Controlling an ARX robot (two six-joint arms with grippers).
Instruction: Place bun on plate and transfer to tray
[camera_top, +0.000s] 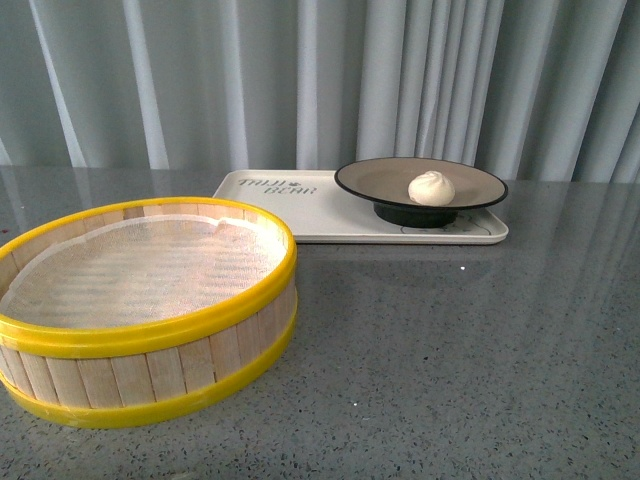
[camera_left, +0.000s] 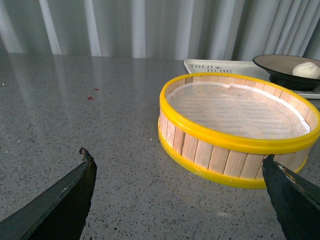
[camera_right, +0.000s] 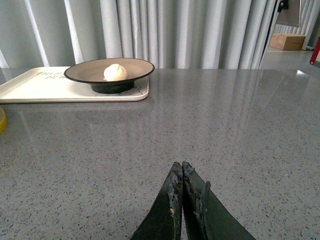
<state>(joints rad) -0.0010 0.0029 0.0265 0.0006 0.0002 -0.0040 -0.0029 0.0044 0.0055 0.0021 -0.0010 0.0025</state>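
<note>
Bun (camera_top: 431, 187) on plate (camera_top: 370, 181), plate on tray (camera_top: 270, 210).

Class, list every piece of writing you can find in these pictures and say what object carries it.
"BEAR" in grey capitals: second line of lettering on the tray, left of the plate.
The line above it: grey capitals, too blurred to read for certain.
Basket, plate, bun: no writing visible.

Grey speckled surface (camera_top: 450, 350) before me: steamer basket (camera_top: 140, 310) lower left, tray (camera_top: 300, 205) upper centre.
</note>
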